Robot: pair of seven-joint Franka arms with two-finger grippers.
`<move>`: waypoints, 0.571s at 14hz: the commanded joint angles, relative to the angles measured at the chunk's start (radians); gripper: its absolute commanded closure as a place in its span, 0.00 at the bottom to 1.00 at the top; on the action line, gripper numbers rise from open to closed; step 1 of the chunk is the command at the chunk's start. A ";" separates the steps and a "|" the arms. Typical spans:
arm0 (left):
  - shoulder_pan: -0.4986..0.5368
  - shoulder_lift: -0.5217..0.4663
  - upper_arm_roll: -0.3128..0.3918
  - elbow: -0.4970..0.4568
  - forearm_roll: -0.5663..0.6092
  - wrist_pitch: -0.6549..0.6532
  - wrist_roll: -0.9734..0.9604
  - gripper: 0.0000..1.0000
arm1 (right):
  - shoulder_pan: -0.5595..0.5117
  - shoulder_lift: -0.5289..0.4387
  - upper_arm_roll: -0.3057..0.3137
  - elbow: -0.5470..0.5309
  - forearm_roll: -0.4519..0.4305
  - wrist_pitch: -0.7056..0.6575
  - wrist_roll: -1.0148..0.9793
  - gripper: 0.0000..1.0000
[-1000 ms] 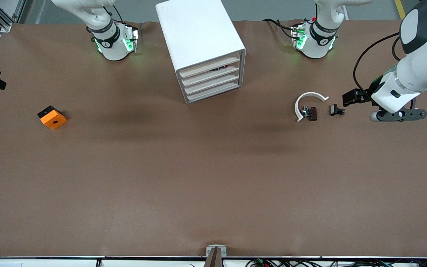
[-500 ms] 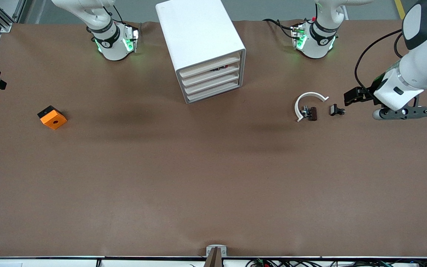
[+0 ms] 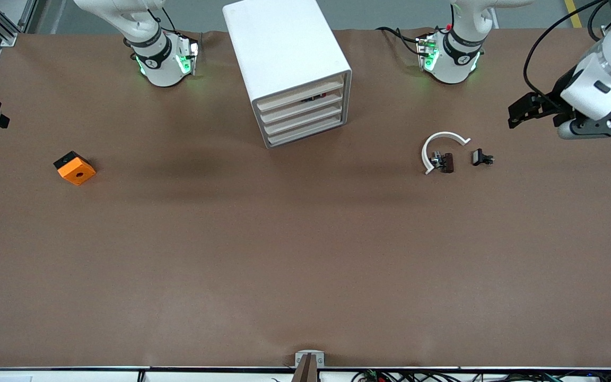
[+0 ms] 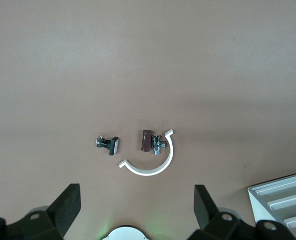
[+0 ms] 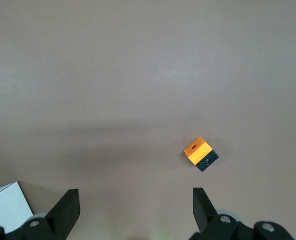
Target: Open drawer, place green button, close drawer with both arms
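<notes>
While both arms hang above the table (image 3: 305, 254), neither holds anything. Read the front view as a dial with twelve at the robots' bases.

The white cabinet (image 3: 284, 48) stands at twelve o'clock on the table, between the two bases. Its four drawers (image 3: 301, 112) face about five o'clock, and all sit pushed in. A small dark thing (image 3: 313, 97) shows in the gap above the second drawer from the top. Whether it is the button, I cannot tell.

The left gripper (image 4: 136, 188) is over bare table at the left arm's end, at about two o'clock on the dial. Its fingers (image 4: 68, 205) stand wide apart and empty. Its wrist camera looks down on a white curved strip (image 4: 152, 165), with a brown and metal part (image 4: 150, 141) inside the curve. A small black part (image 4: 108, 145) lies just beside the strip, apart from it. These lie at about four o'clock from the cabinet.

The right gripper (image 5: 135, 192) is over the right arm's end of the table, fingers (image 5: 65, 207) also spread wide with nothing between them. An orange cube (image 5: 200, 154) lies at about eight o'clock from the cabinet, well apart from it.
</notes>
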 commanded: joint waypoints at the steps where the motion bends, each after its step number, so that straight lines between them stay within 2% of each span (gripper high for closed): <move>1: -0.005 0.008 0.008 0.033 0.011 -0.023 0.015 0.00 | -0.006 -0.019 0.001 -0.015 0.017 0.002 -0.005 0.00; 8: -0.008 0.018 0.005 0.073 0.004 -0.052 0.003 0.00 | -0.007 -0.019 0.001 -0.017 0.017 -0.001 -0.005 0.00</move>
